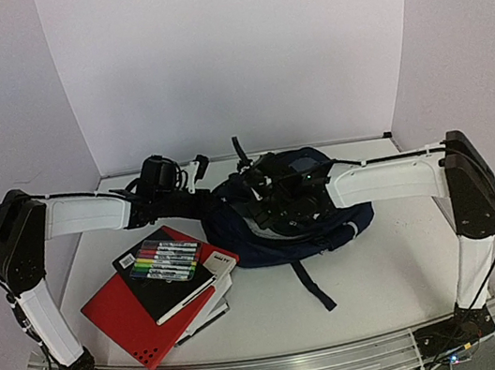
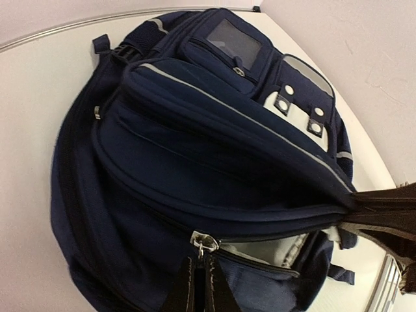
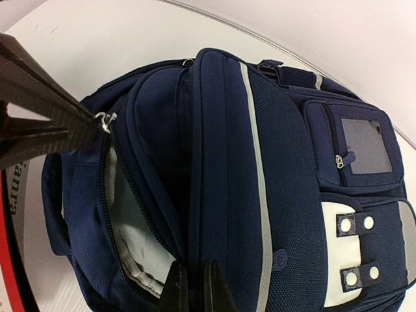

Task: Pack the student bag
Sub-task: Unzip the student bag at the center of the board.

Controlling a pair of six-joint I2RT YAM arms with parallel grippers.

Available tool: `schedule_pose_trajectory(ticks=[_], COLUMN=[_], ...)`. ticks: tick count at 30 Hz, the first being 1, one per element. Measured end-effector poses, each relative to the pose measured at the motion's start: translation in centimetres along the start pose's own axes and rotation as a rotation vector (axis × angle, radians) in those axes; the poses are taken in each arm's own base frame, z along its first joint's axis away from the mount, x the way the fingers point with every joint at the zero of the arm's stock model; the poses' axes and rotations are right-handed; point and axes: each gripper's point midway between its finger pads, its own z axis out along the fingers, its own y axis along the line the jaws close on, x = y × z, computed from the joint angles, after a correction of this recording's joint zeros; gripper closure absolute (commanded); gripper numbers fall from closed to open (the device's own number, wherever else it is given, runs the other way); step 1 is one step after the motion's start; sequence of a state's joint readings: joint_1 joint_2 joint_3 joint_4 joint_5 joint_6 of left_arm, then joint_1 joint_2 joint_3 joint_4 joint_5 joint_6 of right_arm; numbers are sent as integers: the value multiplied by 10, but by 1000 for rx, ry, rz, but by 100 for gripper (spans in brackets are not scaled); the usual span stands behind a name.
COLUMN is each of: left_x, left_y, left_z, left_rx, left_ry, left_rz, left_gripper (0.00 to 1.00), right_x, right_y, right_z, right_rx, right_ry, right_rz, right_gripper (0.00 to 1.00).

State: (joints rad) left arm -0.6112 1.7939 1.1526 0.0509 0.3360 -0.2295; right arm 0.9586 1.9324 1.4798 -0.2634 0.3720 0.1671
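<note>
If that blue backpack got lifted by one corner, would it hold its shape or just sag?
Probably sag: the student bag is soft fabric, puckered where the right gripper pinches it. Its grey lining shows through the open zip, so it seems fairly empty and light.

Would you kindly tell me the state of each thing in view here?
backpack: lying flat, main compartment partly unzipped
front pocket: zipped shut
left gripper: shut on zipper pull
right gripper: shut on backpack's opening edge
notebooks: closed, stacked
marker pack: resting on notebooks
</note>
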Motion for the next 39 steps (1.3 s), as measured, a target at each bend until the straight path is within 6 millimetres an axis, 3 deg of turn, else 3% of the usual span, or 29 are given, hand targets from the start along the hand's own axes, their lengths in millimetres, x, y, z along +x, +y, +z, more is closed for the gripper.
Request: schedule_pose_trajectory(ticks=[5, 11, 21, 27, 32, 39], left_x=[-14, -35, -33, -28, -13, -19], left_y=[29, 46, 47, 46, 48, 38], left_z=[-9, -7, 27, 26, 24, 15], left_rx=[-56, -44, 81, 129, 126, 134], left_ry=[-31, -57, -18, -35, -18, -34], left_rz=[-51, -80, -105, -107, -119, -103], left_gripper=[100, 100, 100, 100, 100, 100], right_x=[-8, -16, -7, -7, -14, 5], right_y=[-7, -5, -10, -8, 6, 18], right_z=[-34, -68, -77, -75, -58, -33], right_rx=[-77, -188, -233, -176, -73, 0], right_ry=[-17, -51, -32, -31, -53, -15], right_rz=[4, 5, -2, -4, -31, -77], right_gripper=[100, 100, 99, 78, 60, 30])
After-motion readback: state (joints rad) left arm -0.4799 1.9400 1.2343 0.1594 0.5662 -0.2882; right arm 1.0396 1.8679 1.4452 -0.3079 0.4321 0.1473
